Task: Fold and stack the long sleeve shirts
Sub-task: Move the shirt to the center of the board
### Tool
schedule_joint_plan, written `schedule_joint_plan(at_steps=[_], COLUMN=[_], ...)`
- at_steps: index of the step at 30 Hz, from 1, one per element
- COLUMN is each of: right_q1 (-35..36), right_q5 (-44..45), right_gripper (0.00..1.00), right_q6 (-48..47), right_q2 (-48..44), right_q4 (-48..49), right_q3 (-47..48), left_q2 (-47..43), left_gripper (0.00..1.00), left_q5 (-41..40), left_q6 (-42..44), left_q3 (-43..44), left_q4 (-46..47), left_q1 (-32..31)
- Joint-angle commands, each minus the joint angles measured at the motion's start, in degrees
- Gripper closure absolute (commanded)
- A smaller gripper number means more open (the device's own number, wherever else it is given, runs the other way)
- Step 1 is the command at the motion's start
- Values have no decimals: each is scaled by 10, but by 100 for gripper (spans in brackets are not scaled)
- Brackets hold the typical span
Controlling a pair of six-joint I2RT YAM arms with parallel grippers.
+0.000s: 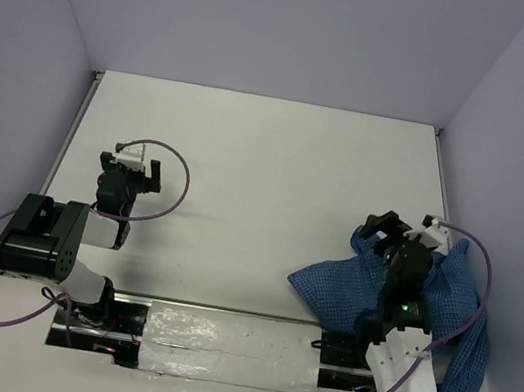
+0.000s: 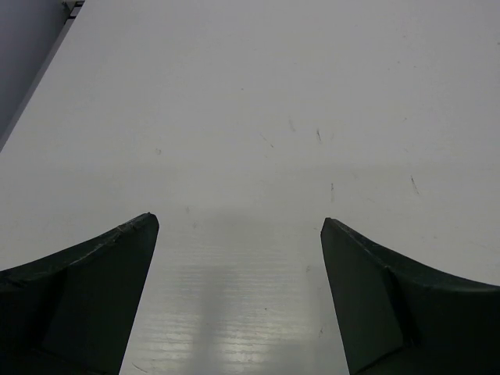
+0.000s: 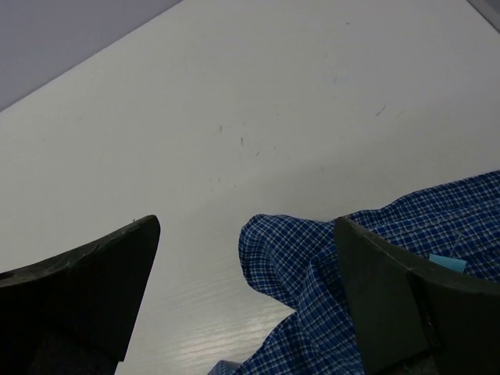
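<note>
One long sleeve shirt (image 1: 343,283), blue and finely checked, lies crumpled at the right of the white table (image 1: 265,176); part of it trails down past my right arm. My right gripper (image 1: 403,229) hovers over the heap's far edge, open and holding nothing. In the right wrist view a rounded fold of the shirt (image 3: 305,262) lies between and below the spread fingers of the right gripper (image 3: 246,223), and a small light blue tag (image 3: 448,263) shows by the right finger. My left gripper (image 1: 134,163) is open over bare table at the left, far from the shirt; the left gripper (image 2: 238,221) has only table between its fingers.
Pale walls close in the table on the left, back and right. A strip of silver tape (image 1: 225,347) runs along the near edge between the arm bases. Purple cables (image 1: 177,186) loop from both wrists.
</note>
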Motion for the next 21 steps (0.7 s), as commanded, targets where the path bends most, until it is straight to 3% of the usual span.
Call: schedule_joint_plan(at_steps=[1, 7, 10, 12, 14, 15, 16, 18, 19, 20, 21], right_q1=[-2, -2, -2, -2, 1, 15, 27, 55, 90, 107, 125], right_q5=[46, 63, 54, -10, -57, -92, -94, -81, -78, -77, -81], right_gripper=[0, 0, 0, 2, 7, 10, 14, 17, 19, 24, 31], right_q6=[67, 187, 224, 202, 198, 195, 198, 202, 200, 197, 192], right_q2=[17, 164, 234, 277, 320, 334, 360, 389, 423, 444, 471], right_q4=[-124, -417, -466, -443, -409, -392, -372, -361, -350, -345, -337], right_q3=[107, 247, 250, 229, 217, 207, 206, 213, 227, 237, 250], left_q2=[0, 0, 2, -22, -65, -67, -50, -18, -2, 28, 38], left_gripper=[1, 1, 1, 1, 1, 1, 1, 1, 1, 1, 1], left_q5=[0, 3, 6, 42, 90, 115, 108, 80, 79, 80, 76], left_q6=[8, 5, 8, 30, 53, 60, 75, 75, 110, 134, 148], left_q3=[0, 0, 1, 3, 50, 149, 212, 392, 441, 487, 550], left_q4=[46, 41, 44, 51, -96, -182, -390, -561, -637, -769, -818], left_q1=[0, 1, 2, 3, 2, 2, 1, 0, 1, 1, 2])
